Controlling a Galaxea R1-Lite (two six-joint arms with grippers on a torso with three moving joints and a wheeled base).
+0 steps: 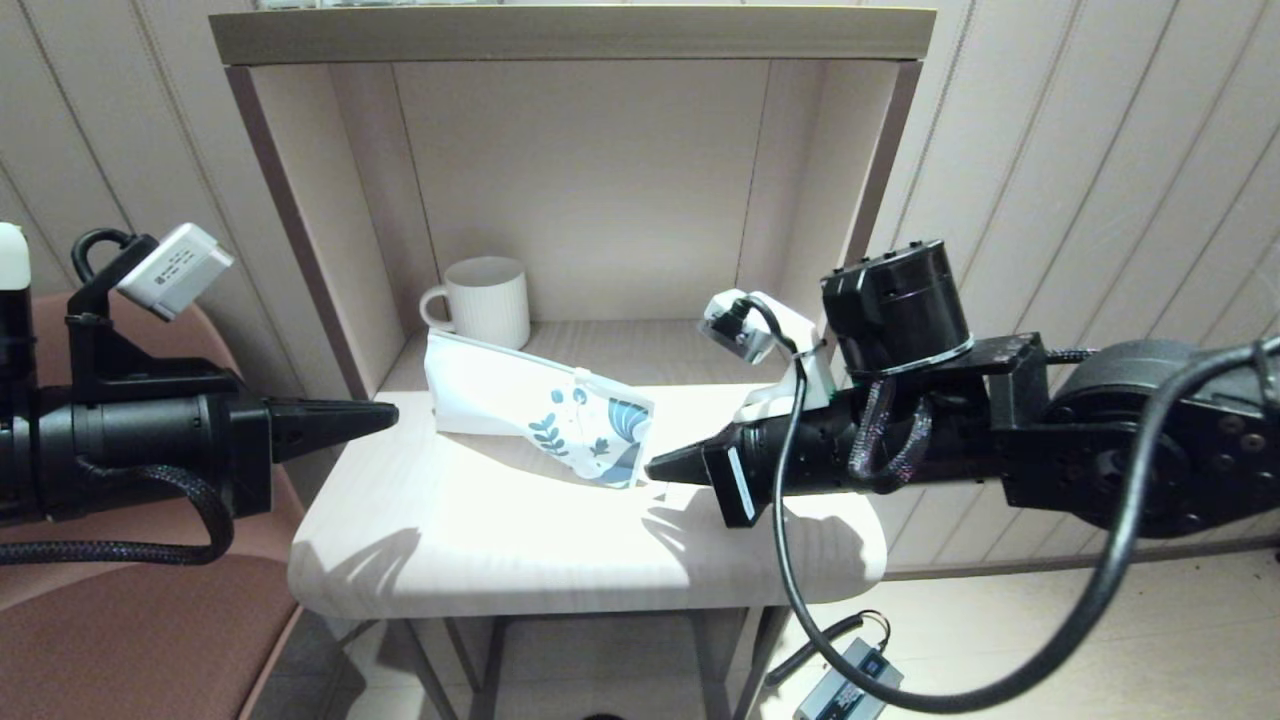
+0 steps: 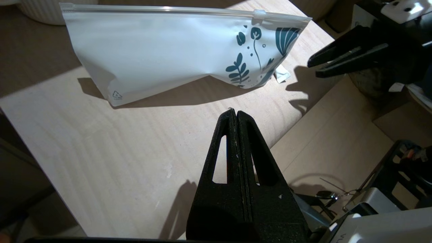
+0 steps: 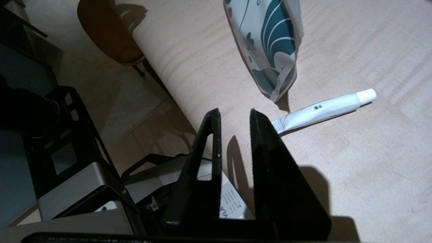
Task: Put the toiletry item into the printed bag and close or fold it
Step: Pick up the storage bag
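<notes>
The printed bag (image 1: 540,410) stands on its edge on the pale table (image 1: 480,540), its blue leaf print at the right end. Its zip slider (image 2: 260,13) sits near that printed end. A white toiletry tube (image 3: 324,109) lies flat on the table just beside the bag's printed corner (image 3: 270,50); in the left wrist view only its crimped end (image 2: 281,74) shows. My right gripper (image 3: 234,113) hovers open with a narrow gap, close to the tube's crimped end, holding nothing. My left gripper (image 2: 236,113) is shut and empty, off the bag's left end (image 1: 390,412).
A white ribbed mug (image 1: 487,300) stands behind the bag inside the shelf alcove (image 1: 600,180). A brown chair (image 1: 150,620) is at the left of the table. A small device with a cable (image 1: 850,685) lies on the floor under the right arm.
</notes>
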